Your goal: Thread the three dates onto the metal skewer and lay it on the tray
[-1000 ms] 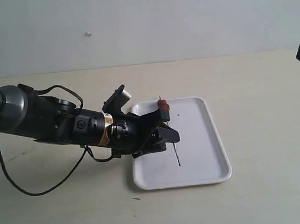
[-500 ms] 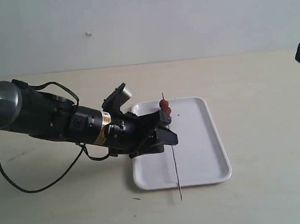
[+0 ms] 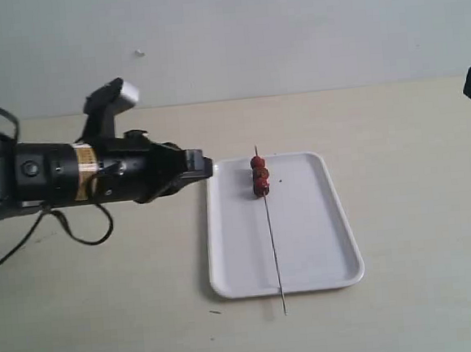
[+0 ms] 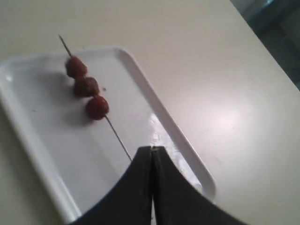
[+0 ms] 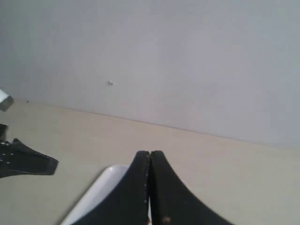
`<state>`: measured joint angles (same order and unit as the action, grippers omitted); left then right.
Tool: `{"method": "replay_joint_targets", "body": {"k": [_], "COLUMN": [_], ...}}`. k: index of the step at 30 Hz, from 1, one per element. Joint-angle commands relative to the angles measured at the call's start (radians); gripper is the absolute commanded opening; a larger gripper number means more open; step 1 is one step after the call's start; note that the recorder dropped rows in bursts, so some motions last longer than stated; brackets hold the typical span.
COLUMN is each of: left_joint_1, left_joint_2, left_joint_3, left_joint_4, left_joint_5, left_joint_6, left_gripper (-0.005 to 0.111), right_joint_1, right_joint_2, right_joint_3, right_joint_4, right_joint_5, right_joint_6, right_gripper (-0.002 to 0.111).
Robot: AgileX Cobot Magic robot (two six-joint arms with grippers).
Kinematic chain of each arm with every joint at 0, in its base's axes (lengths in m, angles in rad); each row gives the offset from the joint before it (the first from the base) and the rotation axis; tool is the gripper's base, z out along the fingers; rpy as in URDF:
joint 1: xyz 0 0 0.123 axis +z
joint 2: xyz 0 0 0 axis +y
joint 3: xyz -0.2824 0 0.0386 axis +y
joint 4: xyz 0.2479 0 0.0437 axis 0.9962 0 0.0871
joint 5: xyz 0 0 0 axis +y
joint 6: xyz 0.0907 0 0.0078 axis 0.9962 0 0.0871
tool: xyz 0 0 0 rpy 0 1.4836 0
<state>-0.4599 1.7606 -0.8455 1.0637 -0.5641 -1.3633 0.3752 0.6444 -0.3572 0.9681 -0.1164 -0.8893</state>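
Skewer carrying three dates lies on tray, one end overhanging the rim. Left arm level above table; left claw closed, empty, beside tray; right claw closed, empty.

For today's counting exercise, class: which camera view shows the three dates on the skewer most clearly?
The left wrist view: the three dates look large and separate along the metal skewer. The exterior view shows them small and bunched together; the right wrist view shows none of them.

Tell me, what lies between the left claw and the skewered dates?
Between the left gripper and the dates lies only the rim and bare white floor of the tray; the exterior view shows it.
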Motion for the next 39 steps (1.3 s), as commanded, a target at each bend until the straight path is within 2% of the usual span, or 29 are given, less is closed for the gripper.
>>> {"method": "replay_joint_targets", "body": {"k": [1, 5, 8, 13, 18, 22, 30, 33, 39], "left_joint_1": [0.021, 0.021, 0.021, 0.021, 0.021, 0.021, 0.024, 0.070, 0.240], "left_joint_2": [-0.185, -0.380, -0.533, -0.789, -1.006, -1.127, -1.228, -1.279, -1.396], "left_joint_3": [0.197, 0.359, 0.458, 0.579, 0.660, 0.701, 0.714, 0.736, 0.830], "left_joint_4": [-0.437, -0.756, -0.825, -0.843, -0.896, -0.896, -0.896, -0.896, -0.896], "left_joint_5": [0.024, 0.022, 0.021, 0.018, -0.005, 0.049, 0.173, 0.180, 0.180], "left_joint_6": [0.493, 0.879, 1.019, 1.128, 1.136, 1.143, 1.168, 1.143, 1.091], "left_gripper": [0.000, 0.000, 0.000, 0.000, 0.000, 0.000, 0.000, 0.000, 0.000], "right_joint_1": [0.002, 0.002, 0.002, 0.002, 0.002, 0.002, 0.002, 0.002, 0.002], "right_joint_2": [-0.002, -0.002, -0.002, -0.002, -0.002, -0.002, -0.002, -0.002, -0.002], "right_joint_3": [0.002, 0.002, 0.002, 0.002, 0.002, 0.002, 0.002, 0.002, 0.002], "right_joint_4": [-0.012, -0.009, -0.009, -0.009, -0.009, -0.009, -0.009, -0.009, -0.009], "right_joint_5": [-0.029, -0.042, -0.042, -0.042, -0.042, -0.042, -0.042, -0.042, -0.042], "right_joint_6": [-0.006, 0.015, 0.023, 0.023, 0.023, 0.023, 0.028, 0.028, 0.028], "right_gripper": [0.000, 0.000, 0.000, 0.000, 0.000, 0.000, 0.000, 0.000, 0.000]}}
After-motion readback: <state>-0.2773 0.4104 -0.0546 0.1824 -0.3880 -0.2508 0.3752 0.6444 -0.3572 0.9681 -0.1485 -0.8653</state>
